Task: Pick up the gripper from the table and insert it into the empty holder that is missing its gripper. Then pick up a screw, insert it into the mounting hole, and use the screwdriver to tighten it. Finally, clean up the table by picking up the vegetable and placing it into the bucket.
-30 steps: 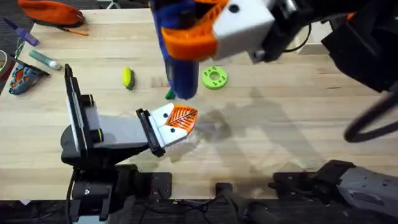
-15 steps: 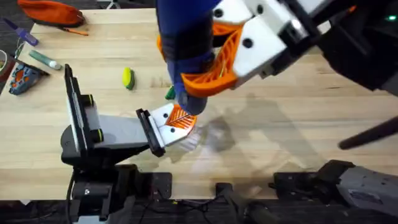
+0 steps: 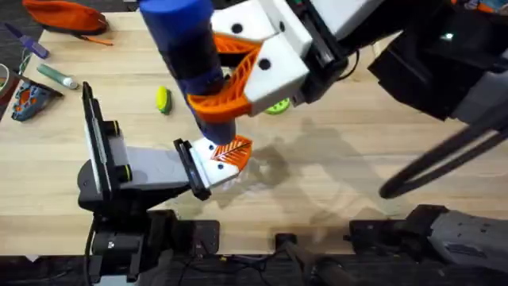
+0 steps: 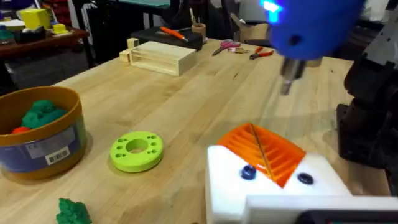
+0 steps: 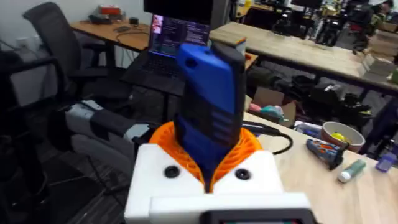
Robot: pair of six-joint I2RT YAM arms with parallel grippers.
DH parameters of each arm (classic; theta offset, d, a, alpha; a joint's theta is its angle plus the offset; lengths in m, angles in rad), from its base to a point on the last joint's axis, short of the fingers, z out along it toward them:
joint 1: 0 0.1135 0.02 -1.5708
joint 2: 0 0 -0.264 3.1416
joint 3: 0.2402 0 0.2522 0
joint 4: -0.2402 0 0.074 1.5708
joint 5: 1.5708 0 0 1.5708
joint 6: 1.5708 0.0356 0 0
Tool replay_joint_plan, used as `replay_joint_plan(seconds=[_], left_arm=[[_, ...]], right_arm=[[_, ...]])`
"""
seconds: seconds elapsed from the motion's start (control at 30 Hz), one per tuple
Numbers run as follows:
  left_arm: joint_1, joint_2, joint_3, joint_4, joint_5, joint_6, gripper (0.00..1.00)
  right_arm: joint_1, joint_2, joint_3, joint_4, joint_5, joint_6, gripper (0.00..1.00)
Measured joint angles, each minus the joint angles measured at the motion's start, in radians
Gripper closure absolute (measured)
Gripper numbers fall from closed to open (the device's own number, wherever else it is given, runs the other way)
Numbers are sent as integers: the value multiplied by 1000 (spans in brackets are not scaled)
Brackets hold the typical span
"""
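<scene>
Blue screwdriver (image 3: pixel 190 59) stands tilted above the white holder (image 3: pixel 213 163), orange gripper (image 3: pixel 233 150) seated.

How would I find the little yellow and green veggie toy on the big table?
Look at the wooden table, near its far side, left of the big blue screwdriver. The small vegetable lies there alone, yellow with a green end, unlike the flat green ring right of the screwdriver.

It was a lab or workshop: wooden workbenches (image 4: pixel 186 106), scattered hand tools (image 4: pixel 242 50), an office chair (image 5: pixel 56 43), a laptop (image 5: pixel 177 37).
</scene>
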Motion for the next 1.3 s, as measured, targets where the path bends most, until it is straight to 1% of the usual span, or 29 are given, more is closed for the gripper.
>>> replay_joint_plan(seconds=[0.2,0.4,1.3], left_arm=[[0,0,0,0,0,0,995],[0,0,0,0,0,0,995],[0,0,0,0,0,0,995]], right_arm=[[7,30,0,51,16,0,979],[24,55,0,64,21,0,979],[59,77,0,112,23,0,979]])
